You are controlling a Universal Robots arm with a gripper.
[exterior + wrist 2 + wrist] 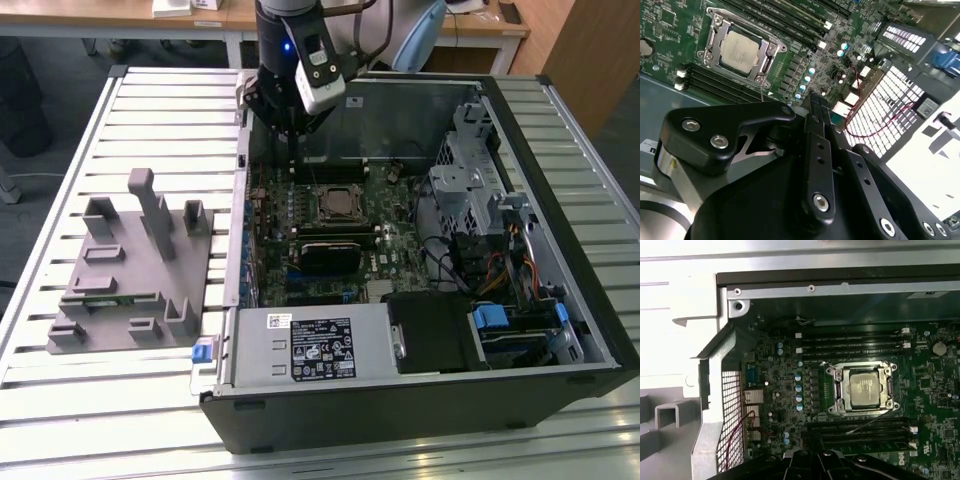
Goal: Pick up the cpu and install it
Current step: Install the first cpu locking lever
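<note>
On slatted metal table: open computer case, cpu in socket; gripper clenched, empty.

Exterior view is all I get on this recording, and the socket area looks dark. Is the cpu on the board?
Observer: Yes. In both wrist views the cpu lies flat on the motherboard, pale silver top up.
Operator: Is the gripper touching it?
Observer: No. In the second wrist view the gripper is apart from the cpu, which lies beyond its tip.
Operator: Anything around the chip?
Observer: In the first wrist view a metal frame borders it on all sides.
</note>
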